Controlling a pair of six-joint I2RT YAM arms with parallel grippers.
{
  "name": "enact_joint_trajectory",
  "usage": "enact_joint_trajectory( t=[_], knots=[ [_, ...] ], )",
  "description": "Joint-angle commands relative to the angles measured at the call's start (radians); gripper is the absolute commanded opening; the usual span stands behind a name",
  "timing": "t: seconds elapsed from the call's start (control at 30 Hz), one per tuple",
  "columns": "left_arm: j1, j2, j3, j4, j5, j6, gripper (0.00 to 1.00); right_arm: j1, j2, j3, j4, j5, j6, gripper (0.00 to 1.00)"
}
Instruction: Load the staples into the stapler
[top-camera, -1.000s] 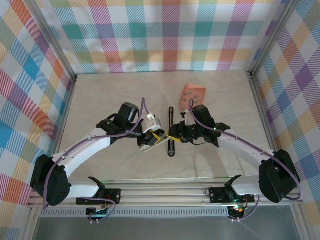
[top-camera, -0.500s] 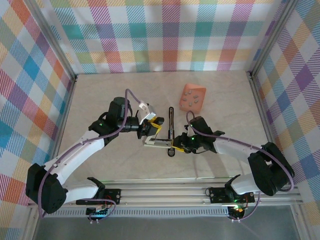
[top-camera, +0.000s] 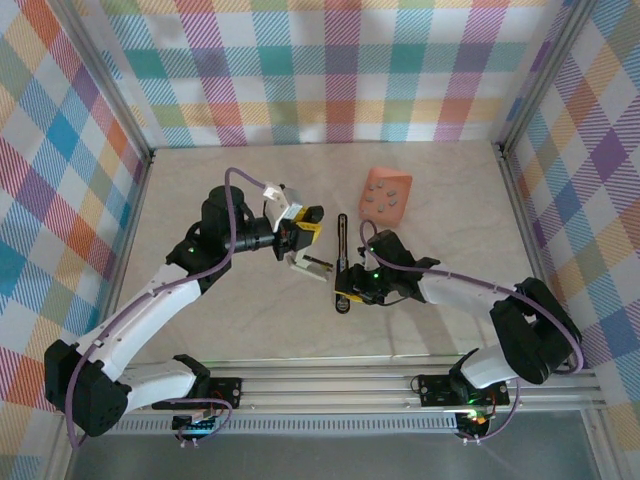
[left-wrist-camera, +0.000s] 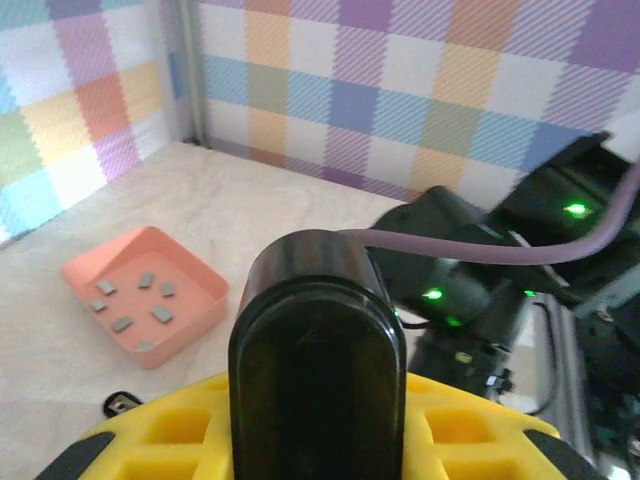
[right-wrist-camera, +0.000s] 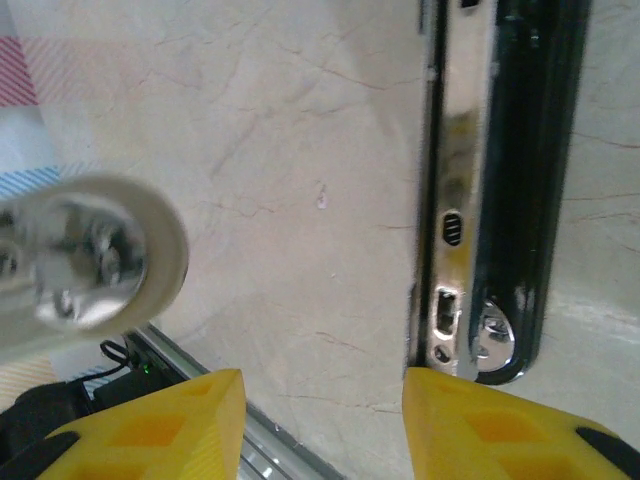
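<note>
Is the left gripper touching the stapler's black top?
Touching. In the left wrist view, the stapler's black top sits clamped between the left gripper's yellow fingers, with no gap on either side.

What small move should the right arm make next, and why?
Probably move the right gripper up and left to grasp the held stapler: its jaws are open and empty beside the stapler base, while the left gripper holds the stapler top.

Staples (left-wrist-camera: 146, 281) in tray (left-wrist-camera: 185, 325), tray behind stapler (top-camera: 342, 240)
</note>
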Motion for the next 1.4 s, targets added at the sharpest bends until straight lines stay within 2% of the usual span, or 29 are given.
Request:
enact_joint_trajectory(
  t=[0.0, 0.2, 0.37, 0.63, 0.87, 1.07, 1.17, 1.37],
  knots=[
    [0.007, -0.033, 0.036, 0.040, -0.063, 0.031, 0.00, 0.006, -0.064, 0.036, -0.032, 0.024, -0.093, 0.48],
    [0.008, -0.036, 0.046, -0.019, -0.089, 0.079, 0.00, 0.007, -0.170, 0.087, -0.151, 0.119, -0.258, 0.51],
    [0.008, -0.045, 0.041, -0.015, -0.079, 0.086, 0.00, 0.006, -0.233, 0.145, -0.171, 0.144, -0.437, 0.60],
    [0.018, -0.044, -0.015, 0.148, -0.009, -0.055, 0.00, 0.010, -0.240, 0.161, -0.055, 0.098, -1.042, 0.73],
    [0.018, -0.049, -0.025, 0.176, 0.003, -0.077, 0.00, 0.044, -0.179, 0.162, 0.028, 0.135, -1.380, 0.75],
    [0.018, -0.049, -0.026, 0.201, 0.001, -0.104, 0.00, 0.081, -0.108, 0.178, 0.087, 0.137, -1.410, 0.77],
    [0.018, -0.047, -0.027, 0.222, -0.002, -0.123, 0.00, 0.094, -0.082, 0.165, 0.146, 0.120, -1.376, 0.77],
    [0.018, -0.047, -0.040, 0.293, -0.060, -0.173, 0.00, 0.120, -0.056, 0.140, 0.199, 0.088, -1.308, 0.72]
  ],
)
